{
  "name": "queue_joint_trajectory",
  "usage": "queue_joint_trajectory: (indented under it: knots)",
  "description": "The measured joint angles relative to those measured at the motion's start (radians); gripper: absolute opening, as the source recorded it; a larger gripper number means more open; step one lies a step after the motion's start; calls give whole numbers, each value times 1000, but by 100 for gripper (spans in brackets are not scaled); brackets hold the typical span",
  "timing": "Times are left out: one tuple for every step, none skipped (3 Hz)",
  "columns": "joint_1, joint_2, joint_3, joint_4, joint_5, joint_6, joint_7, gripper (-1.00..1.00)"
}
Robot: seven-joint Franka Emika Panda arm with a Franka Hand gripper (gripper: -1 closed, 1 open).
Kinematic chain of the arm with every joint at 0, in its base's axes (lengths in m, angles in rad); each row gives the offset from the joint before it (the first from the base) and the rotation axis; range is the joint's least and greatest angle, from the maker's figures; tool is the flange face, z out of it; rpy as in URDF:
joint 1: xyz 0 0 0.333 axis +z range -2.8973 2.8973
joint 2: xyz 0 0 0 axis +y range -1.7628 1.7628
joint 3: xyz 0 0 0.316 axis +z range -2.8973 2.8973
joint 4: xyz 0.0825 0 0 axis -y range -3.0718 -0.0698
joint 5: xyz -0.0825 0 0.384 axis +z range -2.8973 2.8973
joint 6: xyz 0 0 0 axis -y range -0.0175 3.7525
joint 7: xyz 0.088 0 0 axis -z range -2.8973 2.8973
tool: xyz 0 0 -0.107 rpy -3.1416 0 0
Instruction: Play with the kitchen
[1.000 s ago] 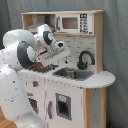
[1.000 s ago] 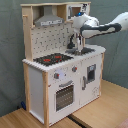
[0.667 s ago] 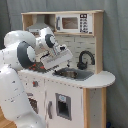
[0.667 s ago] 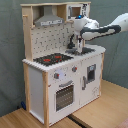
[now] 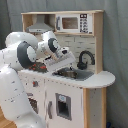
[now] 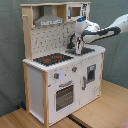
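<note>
gripper [image 6: 76, 49] over the kitchen [image 6: 62, 85] sink [image 5: 74, 74]

Upright white-and-wood toy kitchen [image 6: 60, 80], oven door shut

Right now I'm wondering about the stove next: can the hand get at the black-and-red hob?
Probably yes. The hand hangs over the sink, right beside the hob, and nothing stands on the hob; only the grey hood overhangs, well above it.

From my seat, in the second exterior view, the hob [image 6: 53, 59] sits left of the sink [image 6: 86, 50] on the kitchen [image 6: 65, 75]; the gripper [image 6: 78, 48] seems above the sink, the hood [image 6: 48, 19] over the hob.
</note>
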Motion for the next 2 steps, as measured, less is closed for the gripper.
queue_joint_trajectory:
  knots:
    - [-1, 3, 18, -35, 47, 79, 8, 100]
    - [-5, 101, 29, -51, 51, 83, -9, 100]
